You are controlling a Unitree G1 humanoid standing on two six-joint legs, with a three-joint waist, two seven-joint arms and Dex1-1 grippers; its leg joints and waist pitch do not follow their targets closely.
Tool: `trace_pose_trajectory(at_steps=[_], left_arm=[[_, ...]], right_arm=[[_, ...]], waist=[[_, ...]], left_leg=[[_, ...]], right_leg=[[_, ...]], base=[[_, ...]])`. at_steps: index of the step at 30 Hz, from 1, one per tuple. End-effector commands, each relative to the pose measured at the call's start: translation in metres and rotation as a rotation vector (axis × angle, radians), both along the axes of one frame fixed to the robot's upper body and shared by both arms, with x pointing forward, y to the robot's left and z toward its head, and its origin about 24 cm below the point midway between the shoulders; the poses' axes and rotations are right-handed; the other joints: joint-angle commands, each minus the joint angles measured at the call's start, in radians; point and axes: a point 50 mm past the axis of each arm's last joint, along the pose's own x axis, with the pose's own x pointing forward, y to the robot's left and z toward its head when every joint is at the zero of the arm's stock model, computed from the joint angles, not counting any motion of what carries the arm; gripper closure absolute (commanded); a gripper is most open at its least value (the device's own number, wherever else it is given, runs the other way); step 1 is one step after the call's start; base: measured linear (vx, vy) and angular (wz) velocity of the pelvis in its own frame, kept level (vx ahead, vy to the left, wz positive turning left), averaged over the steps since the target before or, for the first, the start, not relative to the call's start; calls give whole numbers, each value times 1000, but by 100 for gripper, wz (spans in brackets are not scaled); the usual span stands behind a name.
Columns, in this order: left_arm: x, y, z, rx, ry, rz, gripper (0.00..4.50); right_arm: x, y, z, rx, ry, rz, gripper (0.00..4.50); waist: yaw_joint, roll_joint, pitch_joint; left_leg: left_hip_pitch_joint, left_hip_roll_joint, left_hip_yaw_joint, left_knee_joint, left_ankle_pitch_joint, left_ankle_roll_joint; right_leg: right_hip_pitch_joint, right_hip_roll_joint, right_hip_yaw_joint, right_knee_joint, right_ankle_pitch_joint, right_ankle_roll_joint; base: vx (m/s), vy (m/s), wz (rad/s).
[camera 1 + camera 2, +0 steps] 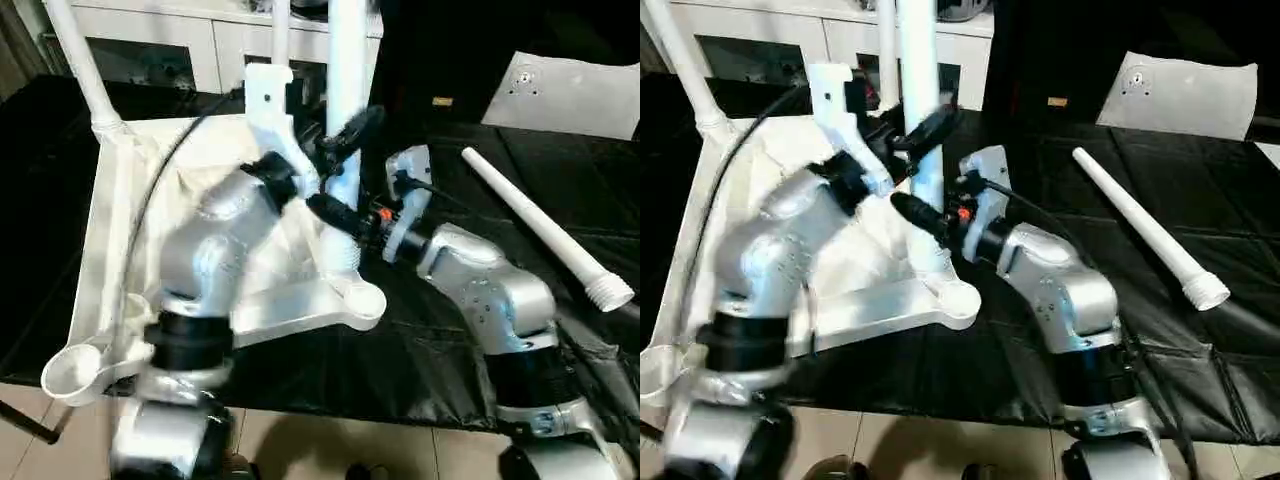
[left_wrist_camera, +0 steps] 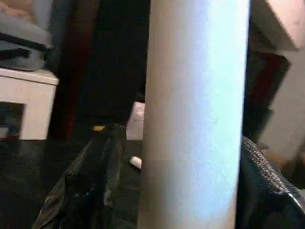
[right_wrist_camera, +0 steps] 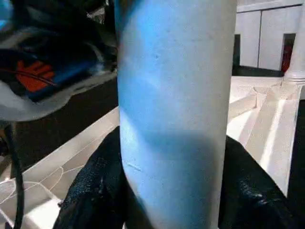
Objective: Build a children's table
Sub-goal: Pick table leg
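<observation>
- The counter [image 1: 450,350] is covered with a black, creased sheet that reflects a little light.
- The tabletop [image 1: 120,240] lies upside down on the left part of the counter: white rectangular plastic, ribbed underside up, with round sockets at its corners.
- An upright leg [image 1: 346,120], a smooth white tapered tube, stands in the near right corner socket [image 1: 345,285]. Another leg [image 1: 85,70] rises from the far left corner.
- A loose leg [image 1: 545,230] lies on the black sheet to the right, well apart from the tabletop, its ridged end toward the counter's near edge.
- A flat white sheet [image 1: 570,90] with a small hole rests at the far right.
- The left gripper [image 1: 345,135] has its black jaws clamped around the upright leg, higher up.
- The right gripper [image 1: 335,212] has its jaws closed on the same leg lower down, just above the socket.
</observation>
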Motion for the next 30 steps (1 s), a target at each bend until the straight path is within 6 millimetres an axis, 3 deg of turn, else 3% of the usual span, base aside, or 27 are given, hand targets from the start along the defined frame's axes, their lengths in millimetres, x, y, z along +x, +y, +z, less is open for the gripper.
trace_pose_trajectory(at_steps=[1, 6, 7, 9, 14, 22, 24, 30], left_arm=[[-1, -1, -1, 24, 0, 49, 186], [-1, -5, 0, 37, 1, 99, 186], [-1, -6, 0, 34, -1, 101, 193], [-1, -6, 0, 34, -3, 101, 225], [-1, -4, -1, 8, 23, 110, 255], [-2, -4, 1, -28, 34, 98, 266], [-2, -3, 3, -54, 43, 81, 266], [2, 7, 9, -118, 69, -15, 267]], right_arm=[[-1, -3, 4, 5, -38, -25, 259], [-1, 0, 3, 9, -40, -51, 259], [0, 1, 4, 9, -41, -56, 259], [0, 1, 4, 9, -42, -58, 259], [0, -2, 3, -2, -45, -80, 259], [1, -3, 2, -18, -48, -94, 259], [1, -3, 3, -6, -42, -85, 203], [4, -12, 10, 55, -17, -50, 146]], waist=[[-4, -6, -88], [-5, -3, -89], [-4, 1, -89], [-6, -1, -89], [-8, 0, -89], [-9, 0, -89], [-8, 0, -90], [-7, 0, -90]], left_leg=[[6, 27, -6, -65, -190, -1], [5, 27, -7, -65, -186, 1], [6, 27, -7, -65, -190, -1], [4, 27, -7, -65, -195, -1], [4, 26, -7, -65, -197, 1], [5, 26, -7, -65, -203, 2], [5, 26, -7, -64, -198, 2], [6, 23, -6, -63, -196, 7]], right_leg=[[54, -58, 38, -83, -429, -53], [53, -56, 37, -82, -399, -52], [52, -56, 38, -81, -395, -56], [53, -55, 37, -82, -390, -58], [54, -55, 38, -81, -383, -63], [54, -54, 37, -81, -380, -66], [55, -55, 37, -79, -373, -69], [54, -53, 36, -78, -374, -74]], base=[[0, 0, 0], [0, 0, 0], [0, 0, 0], [0, 0, 0], [0, 0, 0], [0, 0, 0], [0, 0, 0], [0, 0, 0]])
